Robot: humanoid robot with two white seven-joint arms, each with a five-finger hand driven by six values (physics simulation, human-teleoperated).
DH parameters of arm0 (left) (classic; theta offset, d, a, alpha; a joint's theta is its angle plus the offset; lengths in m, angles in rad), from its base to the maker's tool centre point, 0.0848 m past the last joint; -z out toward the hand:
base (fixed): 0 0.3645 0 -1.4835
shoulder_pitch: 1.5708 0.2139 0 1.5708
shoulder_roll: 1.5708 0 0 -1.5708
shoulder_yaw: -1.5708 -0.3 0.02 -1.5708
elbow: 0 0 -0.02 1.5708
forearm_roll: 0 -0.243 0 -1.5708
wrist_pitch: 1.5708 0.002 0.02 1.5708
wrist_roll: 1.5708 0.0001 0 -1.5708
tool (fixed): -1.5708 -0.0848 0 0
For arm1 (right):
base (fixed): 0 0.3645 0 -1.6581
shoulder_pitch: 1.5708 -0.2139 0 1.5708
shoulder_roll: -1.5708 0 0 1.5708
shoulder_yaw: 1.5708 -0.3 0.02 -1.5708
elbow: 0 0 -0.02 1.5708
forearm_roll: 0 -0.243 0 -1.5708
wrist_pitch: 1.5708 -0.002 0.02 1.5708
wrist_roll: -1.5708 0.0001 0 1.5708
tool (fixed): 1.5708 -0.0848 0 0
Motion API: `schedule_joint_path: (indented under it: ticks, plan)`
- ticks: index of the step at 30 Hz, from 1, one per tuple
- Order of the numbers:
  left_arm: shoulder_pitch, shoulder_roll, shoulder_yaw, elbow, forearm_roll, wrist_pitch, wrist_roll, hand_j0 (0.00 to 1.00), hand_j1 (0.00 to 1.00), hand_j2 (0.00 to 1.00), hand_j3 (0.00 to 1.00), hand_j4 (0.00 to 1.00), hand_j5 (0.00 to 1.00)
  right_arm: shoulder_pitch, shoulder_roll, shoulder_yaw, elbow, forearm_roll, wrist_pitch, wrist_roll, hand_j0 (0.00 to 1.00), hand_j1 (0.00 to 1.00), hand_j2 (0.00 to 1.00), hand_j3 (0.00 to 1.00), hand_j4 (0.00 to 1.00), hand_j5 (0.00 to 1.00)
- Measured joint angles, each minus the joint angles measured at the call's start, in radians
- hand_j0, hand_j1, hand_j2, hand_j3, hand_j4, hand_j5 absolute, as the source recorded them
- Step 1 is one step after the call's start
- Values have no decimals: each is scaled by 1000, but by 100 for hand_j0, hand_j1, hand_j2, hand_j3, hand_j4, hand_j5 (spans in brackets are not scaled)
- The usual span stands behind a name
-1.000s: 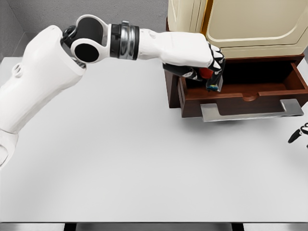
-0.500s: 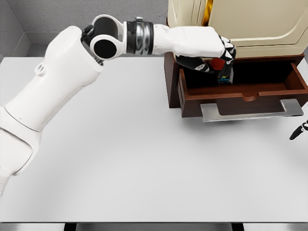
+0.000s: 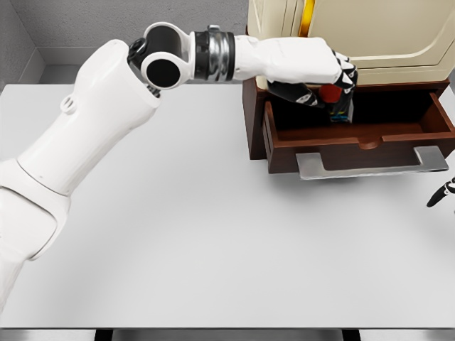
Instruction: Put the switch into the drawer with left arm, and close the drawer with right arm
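Dark brown wood makes up the drawer, which stands pulled out from the foot of a cream-coloured cabinet at the far right of the pale grey tabletop. Taking the drawer as the landmark: its flat grey metal handle runs along the front panel, on the side nearest the camera, and its inside shows as a dark, shadowed cavity.

Above the left half of that cavity hangs the left hand, at the end of a white arm that reaches in from the lower left of the view and crosses the tabletop towards the drawer's left end. Its fingers are curled down around the switch, a small thing with a red part on top and a dark body with a touch of blue below. The switch sits within the hand's grip, over the open drawer, just inside the back left part; whether its underside touches the drawer floor cannot be told.

In front of the drawer's right end, at the right edge of the view, only a few dark fingertips of the right hand show above the tabletop, well apart from the handle. How far that hand is open cannot be told.
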State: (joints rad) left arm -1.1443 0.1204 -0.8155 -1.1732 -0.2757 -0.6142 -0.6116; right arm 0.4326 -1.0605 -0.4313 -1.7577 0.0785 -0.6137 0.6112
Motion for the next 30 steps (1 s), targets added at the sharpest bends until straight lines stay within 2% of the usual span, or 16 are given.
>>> schedule_joint_path:
  ticks: [2,3,4,7,17,19,20,24,25,27,28,30]
  plan:
    - [0,-3,3,1,0,0,0,58,58,58,58,58,58,0,0,0,0,0,0,0,59,59,59,59,59,59]
    - [0,-4,4,2,0,0,0,72,72,72,72,72,72,0,0,0,0,0,0,0,59,59,59,59,59,59]
    - [0,-5,4,6,0,0,0,78,78,78,78,78,78,0,0,0,0,0,0,0,59,59,59,59,59,59]
    - [0,-8,4,15,0,0,0,87,87,87,87,87,87,0,0,1,0,0,0,0,59,59,59,59,59,59]
    - [0,-16,-4,12,1,0,0,92,92,92,92,92,92,0,-1,2,0,0,0,0,59,59,59,59,59,59]
    - [2,-6,-8,-13,7,0,0,92,92,92,92,92,92,0,-1,2,0,0,0,0,59,59,59,59,59,59]
    - [2,10,-9,-43,31,0,0,92,92,92,92,92,92,0,-1,3,0,0,0,0,59,59,59,59,59,59]
    - [-8,122,-39,-199,246,1,0,92,92,92,92,92,92,0,-1,3,0,0,0,0,59,59,59,59,59,59]
    - [-43,161,-67,-239,307,1,0,92,92,92,92,92,92,0,-1,3,0,0,0,0,59,59,59,59,59,59]
    - [-123,246,-172,-323,462,2,1,92,92,92,92,92,92,0,-1,4,0,0,0,0,59,59,59,59,59,59]
    - [-127,284,-233,-373,545,1,0,93,93,93,93,93,93,2,-1,4,0,0,0,0,59,59,59,59,59,59]
    - [-147,351,-321,-446,702,19,0,100,100,100,100,100,100,2,-1,4,0,0,0,0,59,59,59,59,59,59]
